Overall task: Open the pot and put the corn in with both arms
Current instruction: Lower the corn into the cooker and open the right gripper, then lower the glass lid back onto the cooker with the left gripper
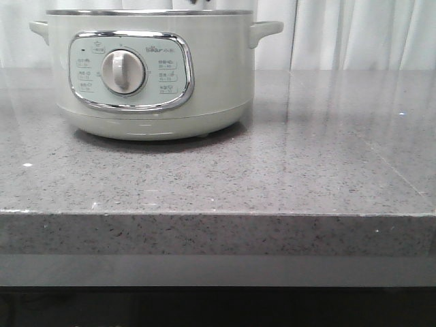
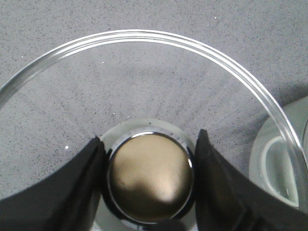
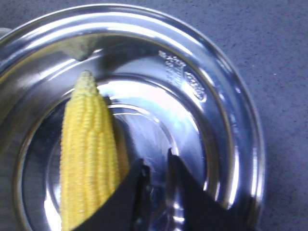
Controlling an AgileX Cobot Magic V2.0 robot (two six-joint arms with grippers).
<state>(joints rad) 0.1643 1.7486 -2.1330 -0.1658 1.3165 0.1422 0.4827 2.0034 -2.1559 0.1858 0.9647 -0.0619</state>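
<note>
Up front we've got the pot (image 1: 146, 68) standing on the grey bench (image 1: 286, 170). Left wrist: our left claw (image 2: 150, 185) clamps the glass lid (image 2: 159, 72) by its knob (image 2: 150, 183). Right wrist: the corn (image 3: 89, 159) lies inside the pot's metal bowl (image 3: 192, 110); our right claw (image 3: 155, 185), barely parted, grips nothing.

Electric cooker pot (image 1: 153, 68): upper left of front view, on stone countertop (image 1: 272, 170), curtain (image 1: 354, 34) behind. Corn cob (image 3: 89, 159): inside pot's metal bowl (image 3: 211, 115), left of centre, beside right gripper (image 3: 156, 185). Glass lid (image 2: 144, 96): over countertop; its knob (image 2: 150, 183) lower centre, between left gripper (image 2: 149, 180) fingers.
</note>
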